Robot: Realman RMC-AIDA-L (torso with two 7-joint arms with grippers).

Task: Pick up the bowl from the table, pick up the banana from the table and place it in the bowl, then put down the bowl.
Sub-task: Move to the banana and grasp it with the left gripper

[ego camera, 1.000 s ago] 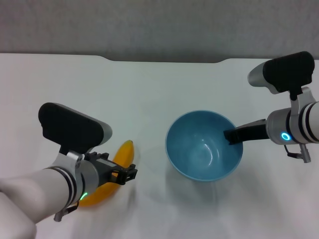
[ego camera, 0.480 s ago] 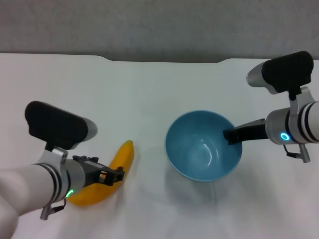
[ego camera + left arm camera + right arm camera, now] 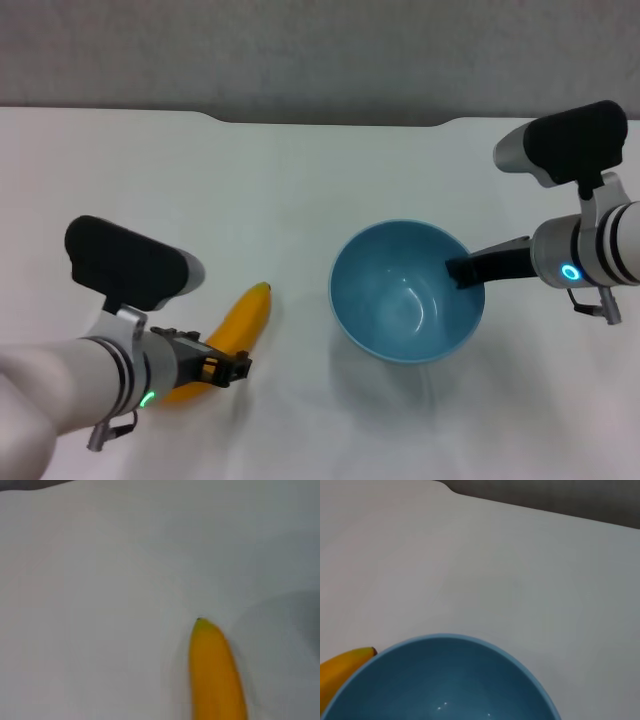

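Note:
The light-blue bowl [image 3: 400, 300] is right of centre on the white table [image 3: 300, 170]. A shadow under it falls on the surface where it rests. My right gripper [image 3: 462, 272] is shut on the bowl's right rim, with one dark finger inside the bowl. The yellow-orange banana [image 3: 247, 316] lies left of the bowl, its tip pointing up and right. My left gripper [image 3: 228, 366] is low at the banana's near half, and its wrist hides that end. The banana's tip also shows in the left wrist view [image 3: 215, 670]. The right wrist view shows the bowl [image 3: 445, 680] and the banana [image 3: 340, 667].
The table's notched far edge [image 3: 330, 122] meets a grey wall. Bare white tabletop lies behind and between the banana and the bowl. No other objects are in view.
My left arm has drawn back toward the near left and dropped lower, bringing its gripper to the banana's near half. The banana, the bowl and my right arm have barely moved.

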